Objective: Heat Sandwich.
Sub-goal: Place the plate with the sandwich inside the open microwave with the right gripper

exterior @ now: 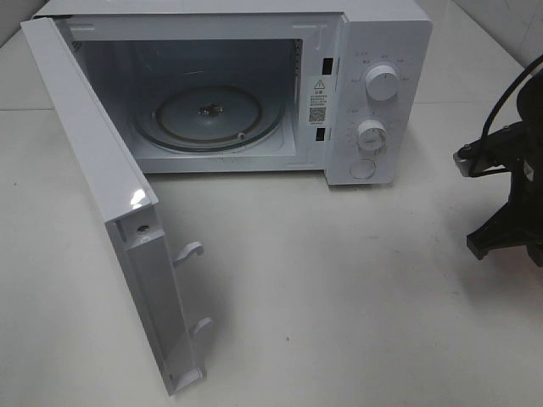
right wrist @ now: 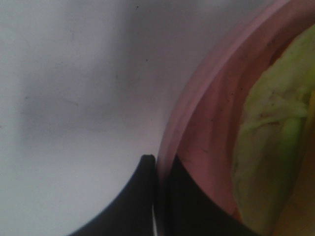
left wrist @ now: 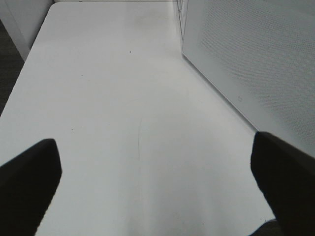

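The white worktop (exterior: 339, 280) carries a white microwave oven (exterior: 386, 34). Its hinged door (exterior: 93, 161) stands swung open on the left, exposing the round glass turntable (exterior: 212, 119). The pink round plate (right wrist: 197, 123) carries the sandwich (right wrist: 275, 123), pale green filling showing, just inside its rim. The right pincer (right wrist: 158, 164) is clenched on that rim, one finger on each side. The left pincer (left wrist: 155, 147) is released, jaws wide above the worktop.
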`<state>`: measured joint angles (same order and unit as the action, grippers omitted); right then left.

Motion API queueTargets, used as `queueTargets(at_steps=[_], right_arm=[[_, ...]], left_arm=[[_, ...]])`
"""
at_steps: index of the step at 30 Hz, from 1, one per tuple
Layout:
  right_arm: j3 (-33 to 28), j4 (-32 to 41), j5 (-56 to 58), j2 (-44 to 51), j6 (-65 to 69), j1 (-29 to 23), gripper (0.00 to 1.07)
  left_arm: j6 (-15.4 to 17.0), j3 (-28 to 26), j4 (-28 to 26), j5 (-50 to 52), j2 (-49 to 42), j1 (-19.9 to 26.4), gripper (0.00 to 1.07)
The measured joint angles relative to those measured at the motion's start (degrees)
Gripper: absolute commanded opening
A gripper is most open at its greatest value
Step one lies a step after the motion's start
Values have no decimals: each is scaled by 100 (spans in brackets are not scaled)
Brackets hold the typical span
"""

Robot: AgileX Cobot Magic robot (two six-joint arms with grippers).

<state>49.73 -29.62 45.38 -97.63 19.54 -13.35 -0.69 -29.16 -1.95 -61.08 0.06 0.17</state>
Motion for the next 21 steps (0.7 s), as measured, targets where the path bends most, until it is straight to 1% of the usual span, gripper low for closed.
queueTargets(at_steps=[3, 4, 6, 7, 10, 11, 15, 16, 18, 19, 21], right_arm=[[0, -6, 155, 120, 0, -109, 0], [-11, -6, 304, 229, 6, -235, 0], [-29, -6, 350, 292, 6, -292, 0], [-97, 0, 464, 447, 6, -441, 0], [-195, 0, 630, 653, 6, -670, 0], [-195, 0, 630, 653, 6, -670, 0], [-424, 126, 894, 1146, 6, -1175, 0], [-424, 126, 894, 1146, 6, -1175, 0], [-521, 149, 934, 1295, 6, -1364, 0], [-602, 183, 991, 1461, 6, -1593, 0], [-630, 212, 1014, 1518, 6, -1679, 0]], left_arm=[[0, 0, 0, 0, 0, 0, 100], [0, 0, 0, 0, 0, 0, 100], [0, 0, 0, 0, 0, 0, 100], [0, 0, 0, 0, 0, 0, 100], [0, 0, 0, 0, 0, 0, 100], [0, 0, 0, 0, 0, 0, 100], [0, 0, 0, 0, 0, 0, 100], [0, 0, 0, 0, 0, 0, 100], [0, 0, 0, 0, 0, 0, 100], [0, 0, 0, 0, 0, 0, 100], [0, 0, 0, 0, 0, 0, 100]])
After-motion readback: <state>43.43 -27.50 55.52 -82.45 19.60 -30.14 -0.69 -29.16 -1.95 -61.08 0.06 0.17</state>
